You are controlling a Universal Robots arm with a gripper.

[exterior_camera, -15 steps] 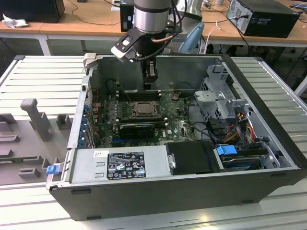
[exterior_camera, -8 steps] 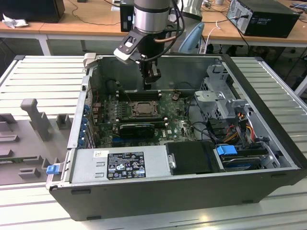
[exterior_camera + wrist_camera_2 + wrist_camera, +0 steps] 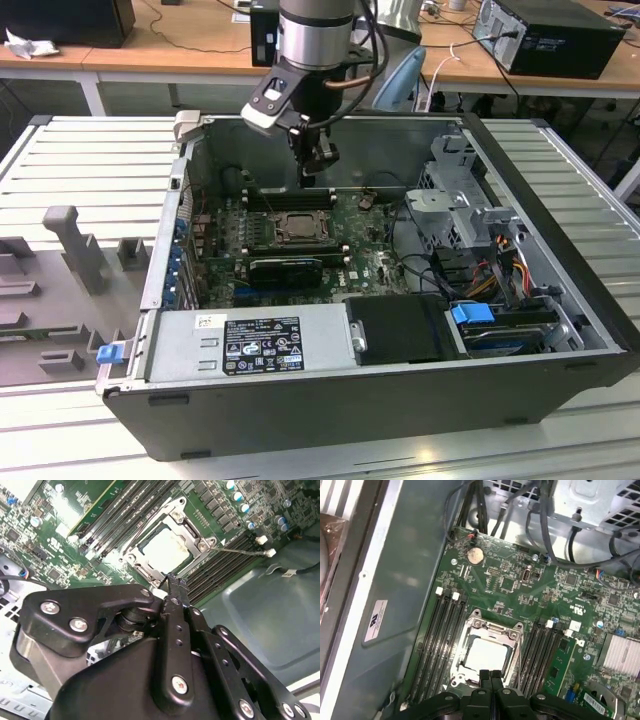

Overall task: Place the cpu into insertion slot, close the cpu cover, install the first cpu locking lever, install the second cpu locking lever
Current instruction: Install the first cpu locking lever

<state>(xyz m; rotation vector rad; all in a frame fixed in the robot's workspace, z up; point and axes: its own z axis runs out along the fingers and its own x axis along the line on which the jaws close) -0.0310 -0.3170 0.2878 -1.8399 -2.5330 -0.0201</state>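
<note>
The cpu (image 3: 486,655) (image 3: 167,547) lies flat in the insertion slot (image 3: 297,228) on the green board, its pale metal top showing. The silver cpu cover (image 3: 492,627) (image 3: 176,511) lies down around it, framing the chip through its window. My gripper (image 3: 318,165) hangs just above the far edge of the socket. In both wrist views its black fingertips (image 3: 490,675) (image 3: 173,582) are pressed together with nothing between them, close over the socket's edge. I cannot tell how the locking levers stand.
Black memory slots (image 3: 437,640) flank the socket on both sides. A long black card (image 3: 288,267) lies in front of it, and a grey power supply (image 3: 250,345) nearer still. Drive cage (image 3: 465,205) and cables (image 3: 500,265) fill the exterior view's right. The case walls (image 3: 330,125) enclose everything.
</note>
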